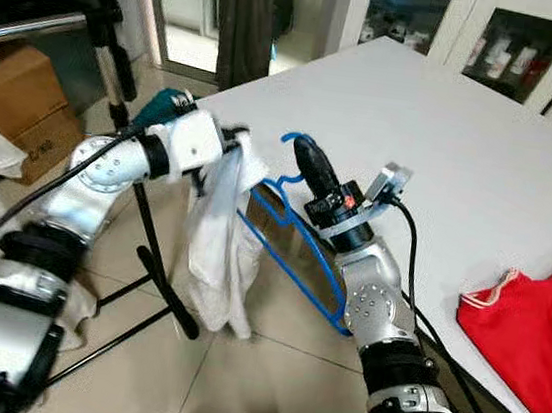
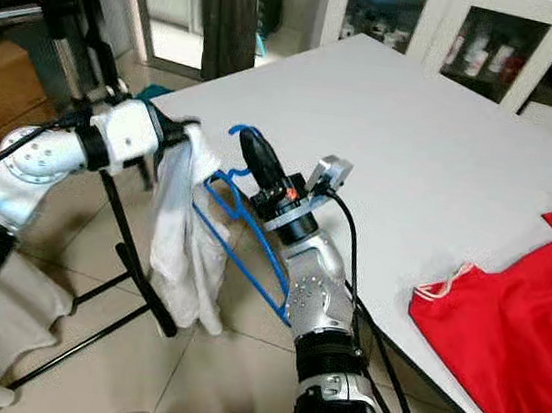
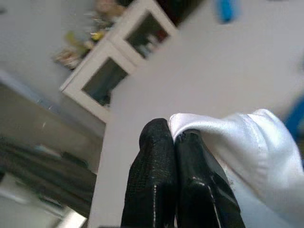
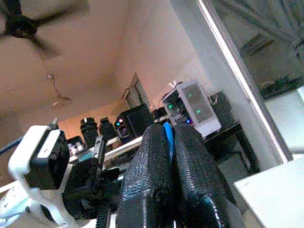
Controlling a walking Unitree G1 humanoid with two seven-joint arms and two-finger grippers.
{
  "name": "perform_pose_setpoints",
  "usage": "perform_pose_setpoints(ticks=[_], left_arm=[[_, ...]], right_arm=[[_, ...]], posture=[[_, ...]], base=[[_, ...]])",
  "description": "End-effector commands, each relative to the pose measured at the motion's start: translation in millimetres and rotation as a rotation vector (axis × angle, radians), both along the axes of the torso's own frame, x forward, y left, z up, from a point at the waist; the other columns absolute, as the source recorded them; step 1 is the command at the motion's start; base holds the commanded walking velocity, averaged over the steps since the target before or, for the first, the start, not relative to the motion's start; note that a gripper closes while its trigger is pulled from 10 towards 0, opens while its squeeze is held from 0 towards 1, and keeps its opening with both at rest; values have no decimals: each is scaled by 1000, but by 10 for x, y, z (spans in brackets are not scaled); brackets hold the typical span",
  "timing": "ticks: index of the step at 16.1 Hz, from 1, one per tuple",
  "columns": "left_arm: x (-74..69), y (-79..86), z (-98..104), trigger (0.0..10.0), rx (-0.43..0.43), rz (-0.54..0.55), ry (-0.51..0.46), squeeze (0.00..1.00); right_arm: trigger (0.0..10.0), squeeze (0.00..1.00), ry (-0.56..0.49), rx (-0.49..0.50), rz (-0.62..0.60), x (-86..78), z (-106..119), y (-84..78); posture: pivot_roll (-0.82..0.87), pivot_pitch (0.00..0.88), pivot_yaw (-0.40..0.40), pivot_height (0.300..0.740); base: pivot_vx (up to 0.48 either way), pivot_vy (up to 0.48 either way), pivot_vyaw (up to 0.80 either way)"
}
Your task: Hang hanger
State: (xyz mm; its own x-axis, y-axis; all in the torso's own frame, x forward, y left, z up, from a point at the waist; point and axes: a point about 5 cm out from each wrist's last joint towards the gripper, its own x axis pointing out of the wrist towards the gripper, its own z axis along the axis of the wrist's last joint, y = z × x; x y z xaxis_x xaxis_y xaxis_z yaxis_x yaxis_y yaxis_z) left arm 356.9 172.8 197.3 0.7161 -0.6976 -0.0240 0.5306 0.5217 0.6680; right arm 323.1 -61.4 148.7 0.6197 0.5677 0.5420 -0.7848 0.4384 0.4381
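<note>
– So where's the blue hanger (image 1: 297,239)?
– Clamped in the right end effector (image 1: 303,152), off the counter (image 1: 463,159) edge. At its nine o'clock, the left end effector (image 3: 173,137) pinches the white cloth (image 1: 219,245)

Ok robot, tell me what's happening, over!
Right tool shut on blue hanger. Left tool shut on white cloth hanging beside the hanger. Black stand leg below; white table to the right.

Blue wire hanger (image 1: 291,249), tilted, beside the hanging white cloth (image 1: 219,245)
</note>
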Motion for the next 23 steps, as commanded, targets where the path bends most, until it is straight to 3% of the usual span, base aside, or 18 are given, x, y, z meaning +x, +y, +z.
perform_pose_setpoints(ticks=[1, 7, 8, 15, 17, 18, 21, 23], left_arm=[[-12, 34, 36, 10000, -77, 36, -19, 0], [-122, -77, -151, 10000, -231, 77, 0, 0], [-164, -98, -171, 10000, -314, 99, -15, 0], [-388, -275, -262, 10000, -595, 236, -55, 0], [-459, -287, -316, 10000, -630, 257, -43, 0], [-572, -291, -416, 10000, -664, 299, -22, 0], [-816, -296, -584, 10000, -683, 373, 8, 0], [-903, -316, -681, 10000, -659, 383, 38, 0]], right_arm=[[10000, 0, -66, 77, 51, -9, 244, 283], [10000, 0, -102, 18, 43, -52, 242, 257], [10000, 0, -129, -17, 25, -85, 238, 234], [10000, 0, -242, -247, -101, -216, 166, 1], [10000, 0, -239, -264, -118, -233, 144, -48], [10000, 0, -229, -293, -145, -265, 96, -117], [10000, 0, -216, -356, -193, -343, 1, -214], [10000, 0, -230, -405, -171, -402, -73, -222]], posture=[[111, 0, 33, 740], [110, 0, 17, 740], [106, 0, 14, 740], [92, 0, 11, 740], [91, 0, 9, 740], [91, 0, 9, 740], [91, 0, 8, 740], [94, 0, 2, 740]], base=[[0, 0, 0], [0, 0, 0], [0, 0, 0], [0, 0, 0], [0, 0, 0], [0, 0, 0], [0, 0, 0], [0, 0, 0]])
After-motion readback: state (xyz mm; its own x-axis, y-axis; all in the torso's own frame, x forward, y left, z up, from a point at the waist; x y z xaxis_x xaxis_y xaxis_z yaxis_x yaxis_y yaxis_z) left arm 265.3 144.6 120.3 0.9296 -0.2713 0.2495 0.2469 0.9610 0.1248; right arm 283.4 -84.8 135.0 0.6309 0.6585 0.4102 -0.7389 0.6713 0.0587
